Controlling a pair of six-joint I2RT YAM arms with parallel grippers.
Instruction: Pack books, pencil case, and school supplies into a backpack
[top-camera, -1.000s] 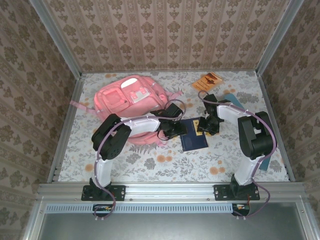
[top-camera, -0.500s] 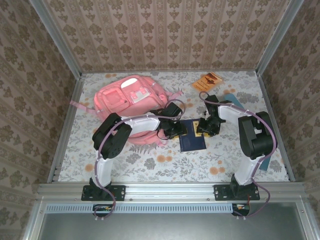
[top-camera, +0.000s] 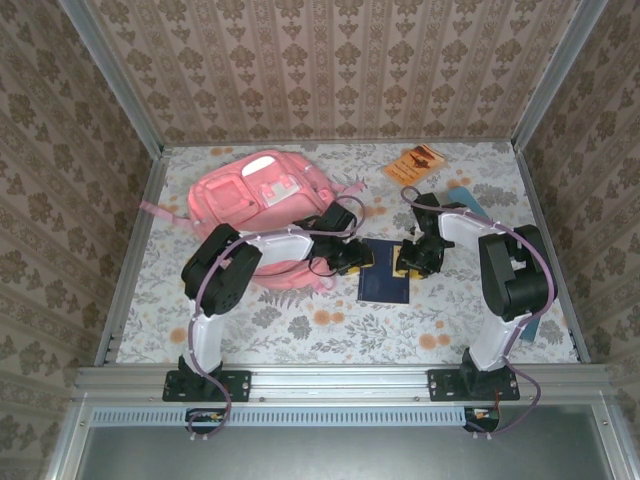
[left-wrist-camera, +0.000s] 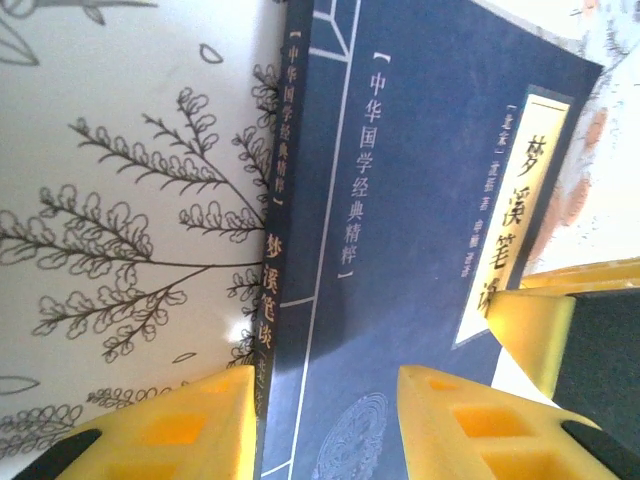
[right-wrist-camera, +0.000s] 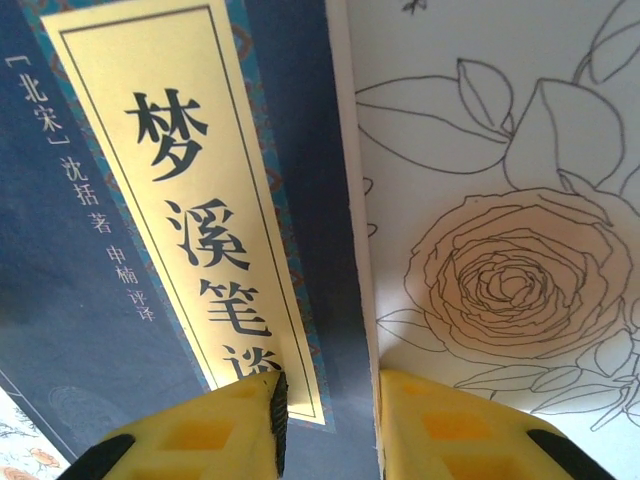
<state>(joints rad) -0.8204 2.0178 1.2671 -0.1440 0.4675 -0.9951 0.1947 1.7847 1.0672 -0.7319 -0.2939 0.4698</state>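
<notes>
A dark navy book (top-camera: 384, 286) with gold lettering lies flat on the floral table, just right of the pink backpack (top-camera: 258, 196). My left gripper (top-camera: 357, 262) (left-wrist-camera: 325, 385) stands open astride the book's spine (left-wrist-camera: 277, 250): one finger is over the table, the other over the cover. My right gripper (top-camera: 406, 262) (right-wrist-camera: 330, 390) is open astride the opposite page edge (right-wrist-camera: 352, 200), at the gold title label (right-wrist-camera: 190, 200). An orange booklet (top-camera: 416, 162) lies at the back. The light blue pencil case (top-camera: 466, 198) pokes out behind the right arm.
Metal rails (top-camera: 130, 250) and papered walls enclose the table on three sides. A pink strap (top-camera: 160, 211) trails left of the backpack. A dark teal flat thing (top-camera: 531, 326) shows behind the right arm's lower link. Bare floral table (top-camera: 330, 330) lies in front of the book.
Both grippers have narrowed their jaws a little around the book's edges. The left gripper has stayed nearly in place at the spine. The book has barely shifted.
</notes>
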